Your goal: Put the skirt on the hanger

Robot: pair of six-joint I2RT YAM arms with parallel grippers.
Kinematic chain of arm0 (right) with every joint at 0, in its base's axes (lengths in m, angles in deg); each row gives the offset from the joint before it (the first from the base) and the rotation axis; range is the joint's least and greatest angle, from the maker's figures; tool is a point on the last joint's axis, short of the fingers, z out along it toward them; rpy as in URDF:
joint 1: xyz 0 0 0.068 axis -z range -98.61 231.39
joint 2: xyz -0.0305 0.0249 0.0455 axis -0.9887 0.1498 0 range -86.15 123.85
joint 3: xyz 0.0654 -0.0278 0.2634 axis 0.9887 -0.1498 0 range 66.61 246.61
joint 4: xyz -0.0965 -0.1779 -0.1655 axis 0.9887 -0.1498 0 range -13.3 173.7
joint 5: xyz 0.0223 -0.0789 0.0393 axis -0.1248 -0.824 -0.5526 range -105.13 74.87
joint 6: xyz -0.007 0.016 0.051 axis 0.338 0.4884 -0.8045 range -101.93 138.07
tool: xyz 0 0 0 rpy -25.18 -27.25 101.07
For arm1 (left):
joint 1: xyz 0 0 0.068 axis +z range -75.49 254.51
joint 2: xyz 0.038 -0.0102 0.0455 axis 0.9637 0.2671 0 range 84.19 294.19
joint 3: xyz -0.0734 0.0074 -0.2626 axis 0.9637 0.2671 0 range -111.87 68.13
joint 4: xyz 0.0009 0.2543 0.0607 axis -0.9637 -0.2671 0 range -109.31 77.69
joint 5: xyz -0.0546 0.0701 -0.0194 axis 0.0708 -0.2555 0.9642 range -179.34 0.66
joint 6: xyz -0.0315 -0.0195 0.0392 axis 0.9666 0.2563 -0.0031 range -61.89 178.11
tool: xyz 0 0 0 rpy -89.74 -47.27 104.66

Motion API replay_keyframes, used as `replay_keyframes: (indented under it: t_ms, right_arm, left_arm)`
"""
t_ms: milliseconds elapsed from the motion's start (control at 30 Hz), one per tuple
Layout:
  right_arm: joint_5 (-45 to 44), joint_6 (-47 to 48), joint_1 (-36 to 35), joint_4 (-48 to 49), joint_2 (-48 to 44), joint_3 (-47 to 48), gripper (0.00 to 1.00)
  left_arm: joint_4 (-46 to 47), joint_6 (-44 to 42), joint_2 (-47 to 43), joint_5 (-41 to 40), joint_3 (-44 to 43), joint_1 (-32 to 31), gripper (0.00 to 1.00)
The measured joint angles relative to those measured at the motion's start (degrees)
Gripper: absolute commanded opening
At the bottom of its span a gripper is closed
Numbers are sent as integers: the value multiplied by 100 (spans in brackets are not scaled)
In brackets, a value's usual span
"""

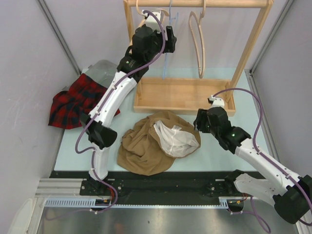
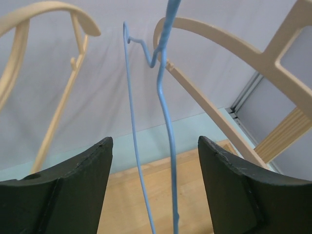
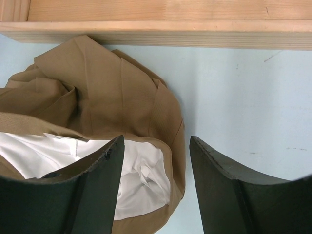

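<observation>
Pale-green worktop (image 1: 214, 146), wooden rack (image 1: 195, 4) at back edge; tan skirt (image 1: 146, 144) heaped mid-front against rack's base, unheld; left gripper (image 2: 153, 146) raised, jaws apart astride blue wire hanger (image 2: 165, 122), probably to fetch it; right gripper (image 3: 156, 146) released, poised over skirt's right hem for pickup.

— Where is the skirt?
— The skirt (image 1: 146, 146) lies crumpled in a heap on the tabletop (image 1: 214, 151), its far edge reaching the rack's wooden base (image 1: 180, 92). It is tan, and its white lining (image 1: 173, 139) shows through the opening on the right side.
— And the hanger?
— The hanger (image 2: 167, 122) is thin blue wire, bare. It hangs upright from the wooden rail (image 1: 195, 3), between two cream hangers (image 2: 61, 97).
</observation>
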Motion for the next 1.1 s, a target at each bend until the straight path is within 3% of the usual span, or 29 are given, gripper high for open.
replay_keyframes:
  t_ms: [100, 200, 233, 400, 800, 1100]
  right_arm:
    - [2, 0, 42, 0, 2, 0, 61]
    - [0, -4, 66, 0, 2, 0, 61]
    - [0, -20, 76, 0, 2, 0, 60]
    - [-11, -42, 87, -7, 0, 0, 61]
    - [-92, -92, 140, -87, -2, 96, 60]
    - [-155, -177, 177, -131, -44, 240, 61]
  left_arm:
    - [7, -55, 76, -68, 0, 17, 68]
    - [57, -85, 136, -98, 0, 46, 51]
    - [81, -111, 155, -98, 0, 59, 36]
    - [162, -201, 188, -94, 0, 129, 0]
    - [103, -240, 101, 264, 17, 223, 0]
    - [17, -297, -761, 702, 560, 223, 0]
